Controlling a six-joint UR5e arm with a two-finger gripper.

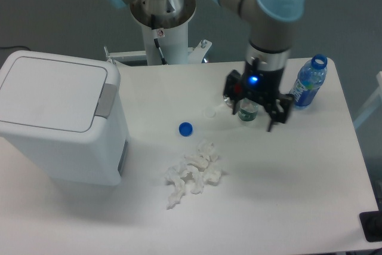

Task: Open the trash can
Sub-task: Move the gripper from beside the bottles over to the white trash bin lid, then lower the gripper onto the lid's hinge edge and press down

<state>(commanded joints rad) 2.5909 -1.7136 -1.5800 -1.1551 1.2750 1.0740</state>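
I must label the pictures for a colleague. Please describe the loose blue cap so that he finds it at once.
Start from the trash can, the big white box at the table's left. Right of it, on the bare tabletop, lies the cap, just above the crumpled tissue. It is the only small blue round thing lying alone; the other blue belongs to the bottle far right.

small bottle point(248, 111) half hidden behind the tool point(253, 116)

From my gripper point(255, 111) to the bin point(59, 117), the straight line across the table point(286, 195) meets a blue cap point(185, 128) but not the crumpled tissue point(192, 174). A small bottle point(248, 110) sits just beside the fingers, and a blue bottle point(309, 83) stands right of them. The bin's lid point(54, 91) is shut, with open room above it.
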